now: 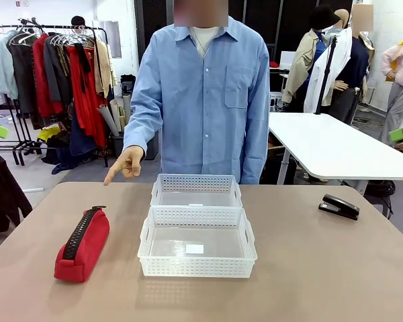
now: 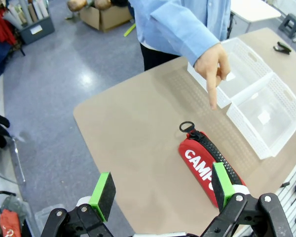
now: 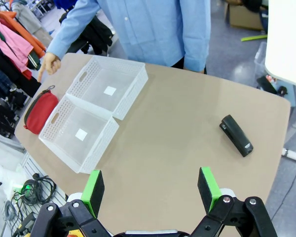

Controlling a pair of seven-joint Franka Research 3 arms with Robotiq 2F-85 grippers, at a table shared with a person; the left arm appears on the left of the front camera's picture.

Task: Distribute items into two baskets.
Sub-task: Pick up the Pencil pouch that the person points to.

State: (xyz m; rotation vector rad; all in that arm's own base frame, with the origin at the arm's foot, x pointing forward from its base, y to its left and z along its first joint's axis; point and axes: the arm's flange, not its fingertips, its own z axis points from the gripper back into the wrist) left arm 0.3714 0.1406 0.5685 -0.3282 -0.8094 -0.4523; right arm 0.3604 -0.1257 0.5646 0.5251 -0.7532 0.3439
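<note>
A red zippered pouch [image 1: 82, 244] [image 2: 205, 163] [image 3: 40, 111] lies on the table's left side. A small black stapler [image 1: 339, 206] [image 3: 236, 135] [image 2: 282, 47] rests at the far right. Two white perforated baskets stand in the middle, one behind the other: the larger near basket [image 1: 196, 264] [image 3: 63, 127] [image 2: 249, 135] and the smaller far basket [image 1: 195, 183] [image 3: 132, 93] [image 2: 202, 79]. Both baskets are empty. My left gripper [image 2: 163, 190] hangs open high up, well to the left of the pouch. My right gripper [image 3: 150, 190] stands open above bare table, the stapler ahead to its right. The person's hand [image 1: 125, 164] [image 2: 213, 69] points a finger down toward the pouch.
The person in a blue shirt [image 1: 205, 94] stands at the far edge behind the baskets. A clothes rack [image 1: 54, 67] and a white table [image 1: 336, 144] stand beyond. Bare tabletop [image 1: 309, 268] spreads between the baskets and the stapler.
</note>
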